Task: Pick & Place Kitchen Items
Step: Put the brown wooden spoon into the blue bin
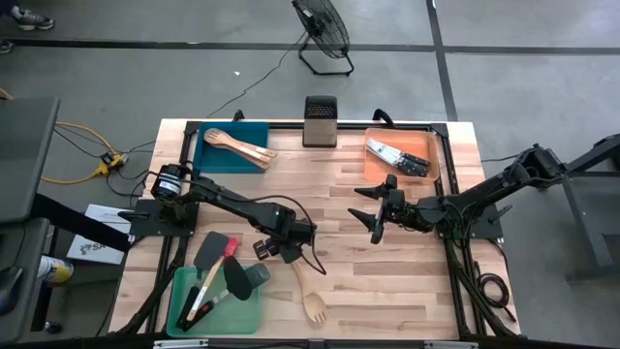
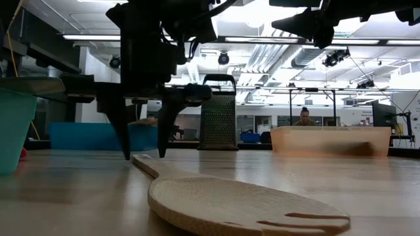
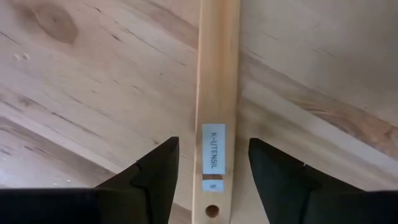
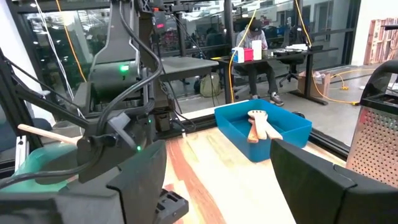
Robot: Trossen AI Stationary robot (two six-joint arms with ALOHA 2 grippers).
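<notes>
A pale wooden fork (image 1: pixel 312 302) lies flat on the table near its front edge, its slotted head (image 2: pixel 243 206) toward the near side. Its handle (image 3: pixel 214 74) carries a small label and has a hole at the free end. My left gripper (image 3: pixel 213 146) points down over that end, open, one finger on each side of the handle, and a gap shows on both sides. In the low view its fingertips (image 2: pixel 143 156) reach almost down to the tabletop. My right gripper (image 1: pixel 376 228) waits open above the table's right half, holding nothing.
A green tray (image 1: pixel 247 315) with several spatulas sits at the near left, close to my left arm. At the far edge stand a blue tray (image 1: pixel 218 157) with wooden spoons, a metal grater (image 1: pixel 320 121) and an orange tray (image 1: pixel 426 145) with knives.
</notes>
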